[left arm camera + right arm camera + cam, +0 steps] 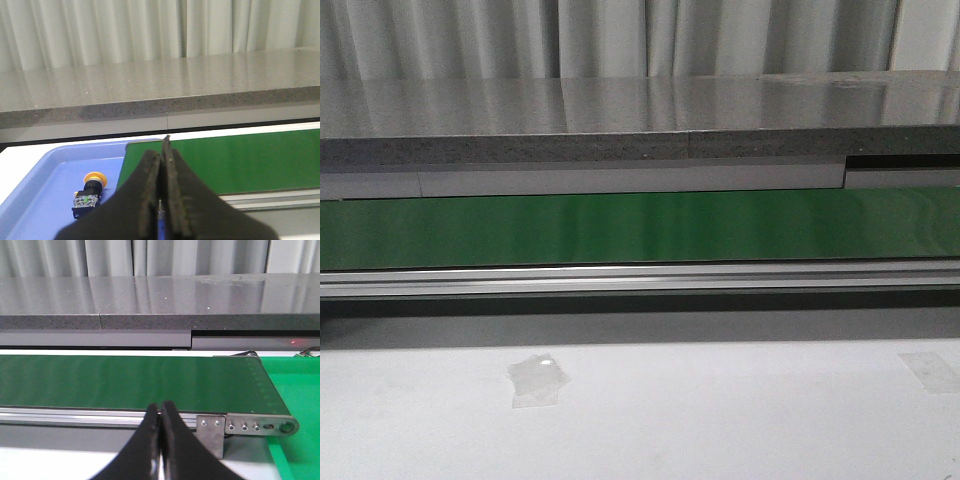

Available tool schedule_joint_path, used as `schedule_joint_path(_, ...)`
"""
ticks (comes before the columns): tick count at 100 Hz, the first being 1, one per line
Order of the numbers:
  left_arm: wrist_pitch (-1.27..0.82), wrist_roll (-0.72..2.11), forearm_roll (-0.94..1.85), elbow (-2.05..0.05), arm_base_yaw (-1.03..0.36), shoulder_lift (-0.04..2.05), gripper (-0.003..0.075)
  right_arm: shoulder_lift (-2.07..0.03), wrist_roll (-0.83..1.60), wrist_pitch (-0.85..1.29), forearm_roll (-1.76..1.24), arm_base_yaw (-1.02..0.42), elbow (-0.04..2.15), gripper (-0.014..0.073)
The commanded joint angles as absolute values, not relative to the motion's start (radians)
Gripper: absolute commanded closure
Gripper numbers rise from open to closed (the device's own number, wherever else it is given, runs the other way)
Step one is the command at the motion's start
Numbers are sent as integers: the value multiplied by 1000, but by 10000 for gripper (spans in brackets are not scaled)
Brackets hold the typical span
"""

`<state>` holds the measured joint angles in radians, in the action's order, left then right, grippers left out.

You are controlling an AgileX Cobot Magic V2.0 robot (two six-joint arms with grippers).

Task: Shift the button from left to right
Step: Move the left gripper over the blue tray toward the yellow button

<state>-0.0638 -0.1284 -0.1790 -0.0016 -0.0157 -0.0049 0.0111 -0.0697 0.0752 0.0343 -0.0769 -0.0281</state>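
Observation:
The button (89,193) has a yellow-orange cap and a black body. It lies on its side in a blue tray (37,180), seen only in the left wrist view. My left gripper (161,150) is shut and empty, with the button apart from it, off to one side of its fingers. My right gripper (160,407) is shut and empty, before the rail of the green conveyor belt (125,380). Neither gripper nor the button shows in the front view.
The green belt (640,228) runs across the front view behind a metal rail (640,278). A grey stone ledge (620,125) lies behind it. Two tape pieces (538,380) sit on the white table. A green tray (295,390) lies past the belt's end.

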Motion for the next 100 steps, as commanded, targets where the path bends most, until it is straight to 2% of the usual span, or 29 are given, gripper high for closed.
schedule_joint_path(1,13,-141,-170,44,-16,-38,740,29,-68,-12,47,-77,-12,662)
schedule_joint_path(63,0,-141,-145,2,-16,-23,740,29,-68,-12,47,-77,-12,662)
schedule_joint_path(100,-292,-141,-135,-353,-16,190,740,29,-68,-12,47,-77,-12,662)
